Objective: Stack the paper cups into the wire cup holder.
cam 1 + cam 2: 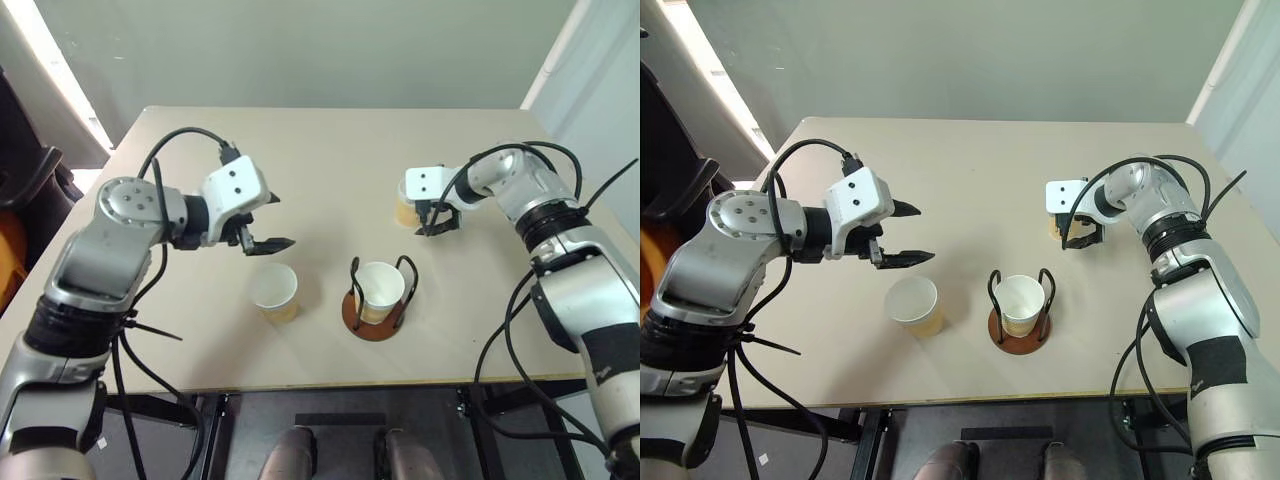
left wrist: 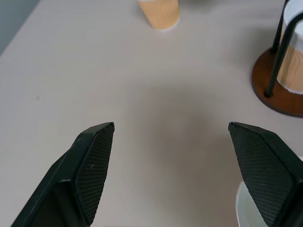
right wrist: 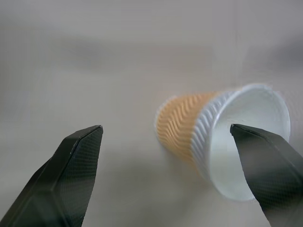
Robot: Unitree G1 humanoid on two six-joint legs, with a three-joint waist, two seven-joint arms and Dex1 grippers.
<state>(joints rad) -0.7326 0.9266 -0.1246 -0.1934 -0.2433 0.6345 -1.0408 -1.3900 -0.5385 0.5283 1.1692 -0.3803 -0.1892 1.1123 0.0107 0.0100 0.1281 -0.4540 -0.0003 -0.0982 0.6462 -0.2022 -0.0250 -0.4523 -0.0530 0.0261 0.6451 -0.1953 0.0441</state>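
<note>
**Right gripper poised over the far cup, with 1 cup already in the holder**

3 paper cups are seen on the table (image 1: 330,130). 1 cup (image 1: 379,291) is seated upright inside the wire cup holder (image 1: 378,300), near the front edge at the centre. A second cup (image 1: 276,292) is stood upright on the table just to the holder's left. The third cup (image 1: 1054,226) is placed further back on the right, partly hidden by the right gripper's housing.

The right gripper (image 1: 436,222) is held right at that far cup with its fingers spread wide; nothing is gripped. In the right wrist view the cup (image 3: 222,142) is seen off to 1 side, close to 1 fingertip (image 3: 262,165) rather than centred between the 2. The left gripper (image 1: 268,222) is also spread wide and empty, and is held above the table behind the second cup.

The main risk is judged to lie in that off-centre alignment: if the jaws are closed as they stand, the light cup could be nudged, tipped or rolled instead of being caught. A hard squeeze could also crush the thin wall, so that nesting would be made difficult. During insertion, the rim could be snagged on the black wire loops.
</note>
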